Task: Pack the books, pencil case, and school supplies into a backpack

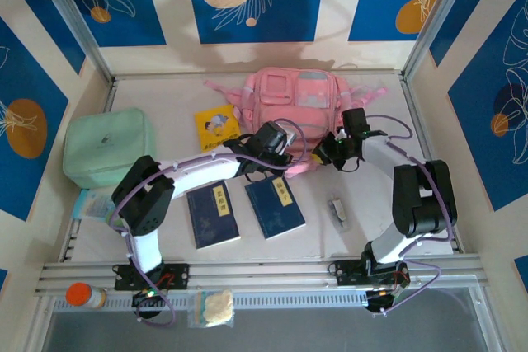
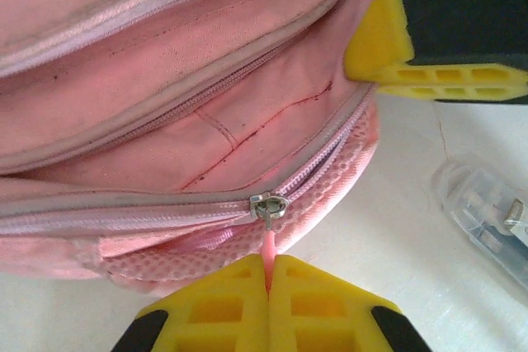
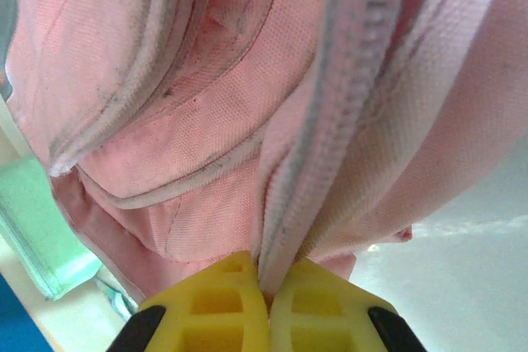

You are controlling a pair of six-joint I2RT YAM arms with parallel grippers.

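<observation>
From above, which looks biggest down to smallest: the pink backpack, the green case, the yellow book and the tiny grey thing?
Biggest to smallest, as they look from above:
1. pink backpack
2. green case, not far behind
3. yellow book
4. tiny grey thing

The top view is bright and even, lit softly from above. The arms (image 1: pixel 206 175) throw only pale, short shadows on the white bench (image 1: pixel 371 105). A wide soft shadow lies on the back wall (image 1: pixel 272 55) above the backpack (image 1: pixel 293 92). In the 2 wrist views its pink cloth is sharp at the middle and blurred toward the upper edge. The bench at the lower right is almost washed out.
</observation>
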